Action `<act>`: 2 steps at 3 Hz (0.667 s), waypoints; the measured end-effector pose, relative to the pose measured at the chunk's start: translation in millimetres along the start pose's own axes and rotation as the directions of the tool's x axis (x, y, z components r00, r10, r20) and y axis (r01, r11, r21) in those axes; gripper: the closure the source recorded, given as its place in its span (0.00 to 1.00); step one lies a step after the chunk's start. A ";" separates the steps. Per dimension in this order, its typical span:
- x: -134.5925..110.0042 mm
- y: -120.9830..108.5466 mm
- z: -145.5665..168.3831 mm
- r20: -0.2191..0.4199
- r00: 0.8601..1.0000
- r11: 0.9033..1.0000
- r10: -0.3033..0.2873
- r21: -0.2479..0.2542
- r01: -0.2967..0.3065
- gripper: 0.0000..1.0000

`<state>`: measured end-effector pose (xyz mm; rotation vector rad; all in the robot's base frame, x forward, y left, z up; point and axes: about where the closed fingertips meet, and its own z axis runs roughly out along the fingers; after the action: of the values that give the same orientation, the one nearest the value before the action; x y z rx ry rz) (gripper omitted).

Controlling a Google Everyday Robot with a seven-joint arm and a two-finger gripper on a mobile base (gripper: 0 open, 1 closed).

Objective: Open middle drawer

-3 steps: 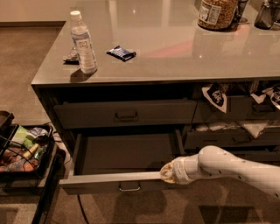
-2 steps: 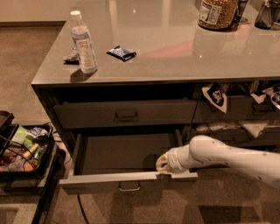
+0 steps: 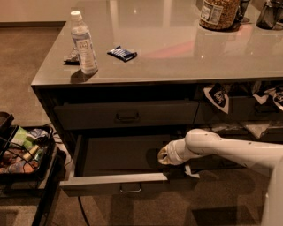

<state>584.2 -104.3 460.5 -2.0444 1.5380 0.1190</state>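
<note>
The middle drawer [image 3: 116,182] is pulled far out of the counter, showing its grey inside [image 3: 119,154]. Its flat front faces me with a small pull handle [image 3: 131,190] at the centre. The drawer above it [image 3: 126,115] is closed and has the same kind of handle. My gripper [image 3: 162,156] is at the end of the white arm [image 3: 221,148] that comes in from the right. It hovers over the right part of the open drawer, behind the front panel and apart from the handle.
A water bottle [image 3: 83,43], a blue packet [image 3: 122,53] and a jar [image 3: 217,13] stand on the countertop [image 3: 177,53]. A black cart [image 3: 26,154] with assorted items stands left of the open drawer. Snack packets [image 3: 217,96] hang in compartments at right.
My gripper has moved back from the drawer front's top edge, and now sits over the drawer's inside. The drawer stays pulled out.
</note>
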 end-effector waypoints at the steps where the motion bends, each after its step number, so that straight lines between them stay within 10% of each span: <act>1: 10.9 7.0 23.7 0.003 1.000 1.000 0.009 -0.014 -0.009 1.00; 2: 22.1 35.9 53.0 0.013 0.999 0.993 0.042 -0.113 -0.041 1.00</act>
<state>572.9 -103.5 393.7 -2.0933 1.5979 0.2416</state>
